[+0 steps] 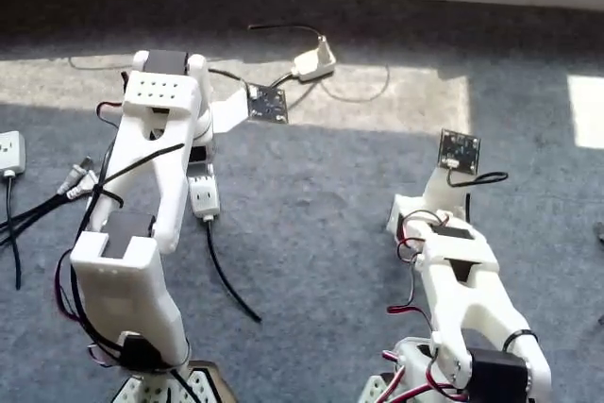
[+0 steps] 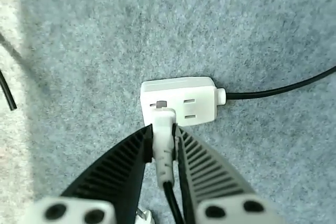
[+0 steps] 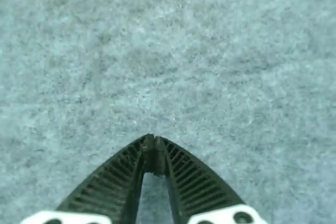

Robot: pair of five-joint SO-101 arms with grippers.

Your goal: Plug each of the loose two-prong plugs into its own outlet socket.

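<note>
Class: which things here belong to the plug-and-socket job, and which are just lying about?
Job: white plug held in left hand; outlet block at its tip; second outlet block at the far left; loose white plugs near that block.
Lying about: grey carpet.

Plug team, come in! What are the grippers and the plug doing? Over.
Left gripper shut on white plug. Plug tip at white outlet block, seating unclear. Right gripper shut, empty, over carpet. Nothing blocking.
</note>
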